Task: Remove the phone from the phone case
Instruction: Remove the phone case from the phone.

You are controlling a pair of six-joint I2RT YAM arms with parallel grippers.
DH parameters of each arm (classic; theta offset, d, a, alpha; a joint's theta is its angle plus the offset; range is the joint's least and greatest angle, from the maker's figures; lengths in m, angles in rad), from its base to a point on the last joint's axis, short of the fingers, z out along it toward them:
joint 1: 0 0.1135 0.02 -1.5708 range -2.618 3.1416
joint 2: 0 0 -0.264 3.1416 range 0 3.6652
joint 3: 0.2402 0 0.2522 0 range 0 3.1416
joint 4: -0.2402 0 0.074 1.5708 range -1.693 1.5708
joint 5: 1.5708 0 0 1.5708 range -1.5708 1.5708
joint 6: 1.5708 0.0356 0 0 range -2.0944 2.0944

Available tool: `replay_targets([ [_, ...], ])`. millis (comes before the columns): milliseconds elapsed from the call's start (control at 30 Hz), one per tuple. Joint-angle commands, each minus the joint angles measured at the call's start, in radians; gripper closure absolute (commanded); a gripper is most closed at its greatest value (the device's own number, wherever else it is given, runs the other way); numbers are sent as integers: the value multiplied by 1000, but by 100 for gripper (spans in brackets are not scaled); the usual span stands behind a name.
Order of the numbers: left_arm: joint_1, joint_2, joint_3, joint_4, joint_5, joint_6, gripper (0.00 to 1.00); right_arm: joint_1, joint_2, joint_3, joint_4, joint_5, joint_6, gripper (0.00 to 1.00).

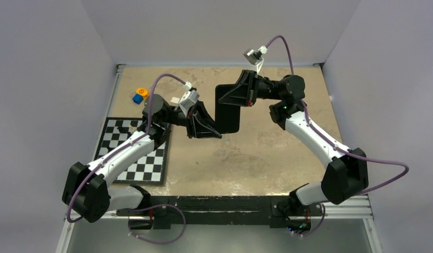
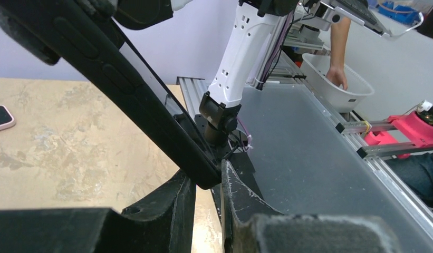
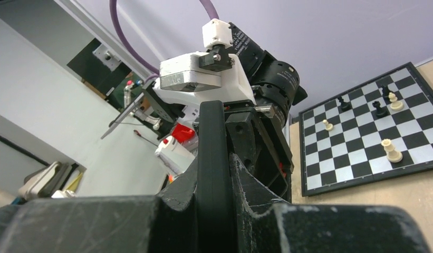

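The phone case is a black slab held up above the tan table between both arms. I cannot tell the phone apart from the case in any view. My left gripper is shut on the slab's lower left corner. In the left wrist view the case edge, with its side buttons, runs down diagonally into the left gripper. My right gripper is shut on the upper end. In the right wrist view the case stands edge-on, clamped in the right gripper.
A chessboard lies at the left of the table, with several pieces on it. Small orange and blue items sit behind it. A dark item with a pink rim lies on the table. A person's hand reaches into a white bin beyond the table.
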Motion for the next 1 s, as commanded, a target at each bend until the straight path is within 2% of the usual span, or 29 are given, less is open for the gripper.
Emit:
replay_targets([
  [0,25,43,29,-89,-230,233,100,72,-26,-2,209,5,356,100],
  [133,25,31,55,-206,-243,355,100,74,-17,-4,188,3,353,100],
  [367,25,37,74,-201,-234,401,100,76,27,-7,291,8,445,100],
  [467,25,40,85,-208,-245,408,100,75,33,-6,285,11,445,100],
  [633,25,51,83,-189,-264,396,100,77,41,0,292,11,452,100],
  [867,32,72,75,-151,-375,328,100,80,37,3,292,12,451,100],
  [967,34,70,65,-131,-427,284,100,80,28,2,241,13,408,100],
])
